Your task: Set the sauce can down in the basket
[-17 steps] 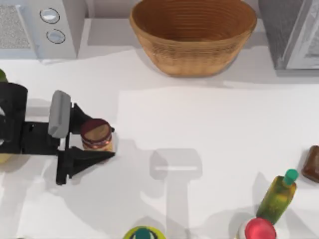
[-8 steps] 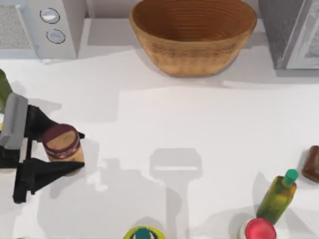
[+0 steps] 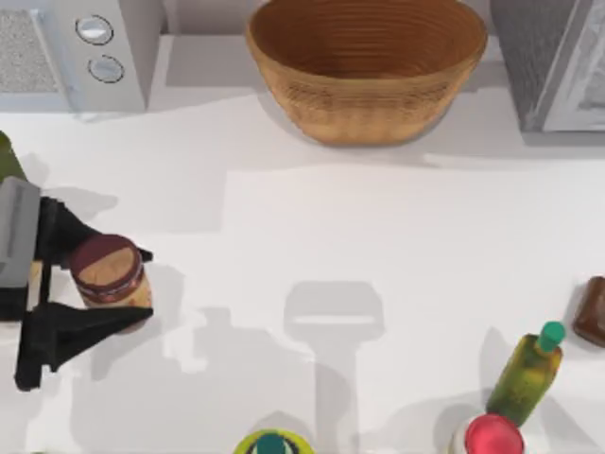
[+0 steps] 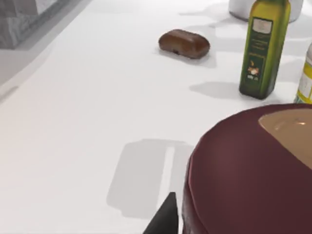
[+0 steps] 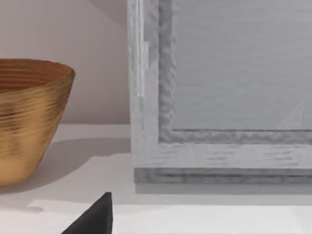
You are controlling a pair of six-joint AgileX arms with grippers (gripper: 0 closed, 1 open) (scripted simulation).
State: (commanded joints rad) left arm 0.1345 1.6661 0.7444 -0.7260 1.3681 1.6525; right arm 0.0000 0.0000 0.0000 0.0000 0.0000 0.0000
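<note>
Sitting btwn left end effector (image 3: 121, 291) fingers: sauce can (image 3: 110, 270), gripped.

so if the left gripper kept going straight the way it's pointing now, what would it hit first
The left gripper, shut on the sauce can, points toward the table's right side. The way looks free across the bare table; the first thing is probably the dark brown object at the right edge, though height is unclear.

Bench (image 3: 397, 236): plain white, soft shadows across it.
Wall (image 5: 73, 29): pale behind.
Grey appliances: microwave (image 3: 71, 52), cabinet (image 3: 558, 61).
</note>
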